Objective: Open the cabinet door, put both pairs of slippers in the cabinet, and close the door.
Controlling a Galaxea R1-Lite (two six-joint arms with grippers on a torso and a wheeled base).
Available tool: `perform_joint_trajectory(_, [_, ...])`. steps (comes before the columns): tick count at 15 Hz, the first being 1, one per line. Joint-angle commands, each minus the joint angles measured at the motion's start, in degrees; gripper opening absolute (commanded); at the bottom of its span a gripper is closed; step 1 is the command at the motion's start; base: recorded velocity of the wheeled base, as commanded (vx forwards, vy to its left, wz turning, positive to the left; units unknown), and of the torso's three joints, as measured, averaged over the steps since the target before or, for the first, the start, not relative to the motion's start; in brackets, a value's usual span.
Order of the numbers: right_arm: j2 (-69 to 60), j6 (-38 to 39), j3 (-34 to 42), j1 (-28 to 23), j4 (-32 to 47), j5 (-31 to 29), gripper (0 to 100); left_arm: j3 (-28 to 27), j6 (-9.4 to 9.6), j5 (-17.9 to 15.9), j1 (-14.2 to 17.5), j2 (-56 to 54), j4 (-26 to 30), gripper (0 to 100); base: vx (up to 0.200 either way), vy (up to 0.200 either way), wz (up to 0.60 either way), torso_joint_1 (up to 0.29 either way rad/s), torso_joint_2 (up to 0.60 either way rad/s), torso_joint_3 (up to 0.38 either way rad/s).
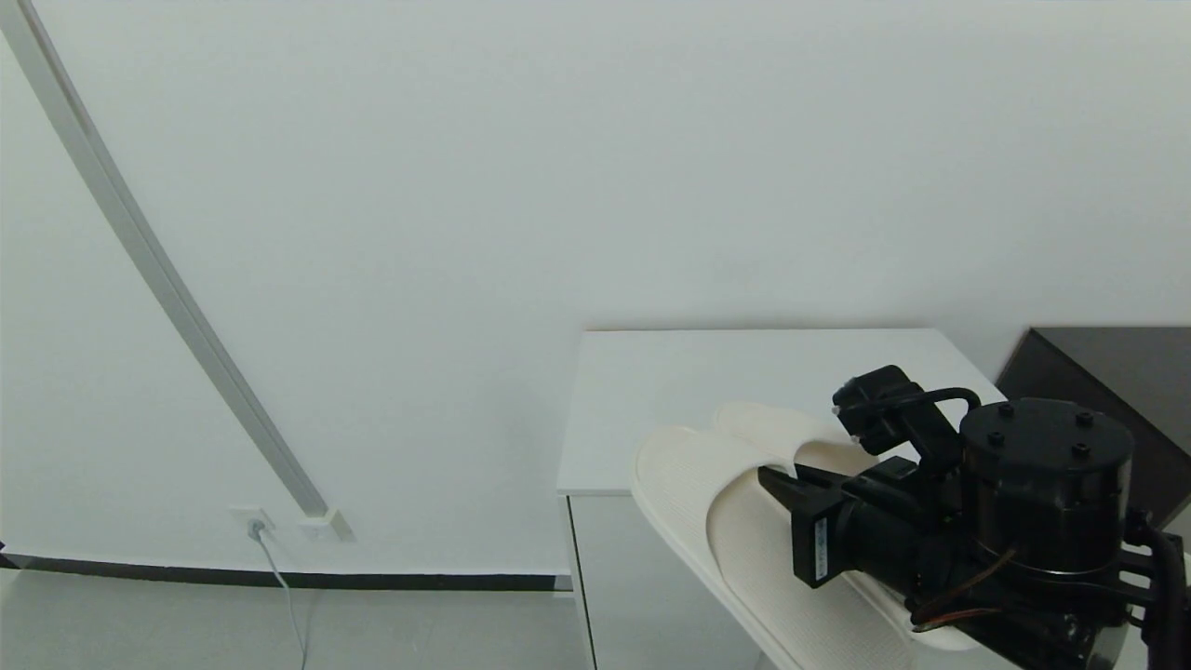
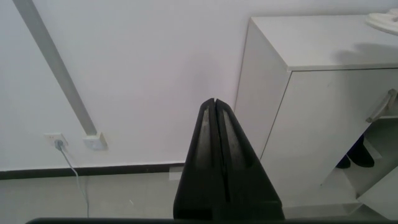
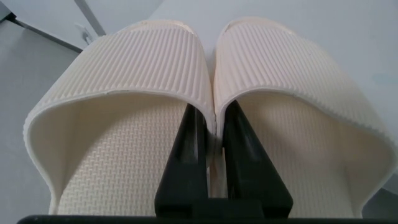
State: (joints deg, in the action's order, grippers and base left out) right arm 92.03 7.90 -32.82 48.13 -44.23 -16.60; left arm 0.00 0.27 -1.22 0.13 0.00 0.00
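My right gripper (image 1: pixel 780 481) is shut on a pair of cream ribbed slippers (image 1: pixel 707 502), pinching their two inner sides together. It holds them in the air at the front edge of the white cabinet (image 1: pixel 735 381). In the right wrist view the slippers (image 3: pixel 137 81) lie side by side with the gripper (image 3: pixel 214 121) between them. My left gripper (image 2: pixel 215 118) is shut on nothing, low and left of the cabinet (image 2: pixel 311 106). The cabinet door handle (image 2: pixel 380 107) shows, and below it an open space holds dark shoes (image 2: pixel 357 155). A slipper tip (image 2: pixel 384 20) shows above the cabinet top.
A white wall stands behind, with a slanted grey cable duct (image 1: pixel 158 270) and a socket with a cord (image 1: pixel 251 526) near the floor. A dark piece of furniture (image 1: pixel 1117 372) stands right of the cabinet. Open floor lies left of the cabinet.
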Motion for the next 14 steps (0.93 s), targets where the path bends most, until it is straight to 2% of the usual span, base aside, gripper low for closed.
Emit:
perform_joint_trajectory(1, [0.3, 0.0, 0.2, 0.7, 0.0, 0.0, 0, 0.0, 0.0, 0.0, 0.0, 0.0, 0.0, 0, -0.2, 0.0, 0.0, 0.017, 0.01, 0.002])
perform_joint_trajectory(7, [0.4, -0.1, 0.6, 0.9, 0.0, 0.0, 0, 0.0, -0.09, 0.0, 0.0, 0.0, 0.0, 0, -0.2, 0.0, 0.0, -0.002, 0.0, 0.001])
perform_joint_trajectory(14, [0.4, -0.2, 0.7, 0.9, 0.0, 0.0, 0, 0.0, -0.09, 0.0, 0.0, 0.0, 0.0, 0, 0.0, 0.0, 0.0, 0.0, 0.0, 0.0])
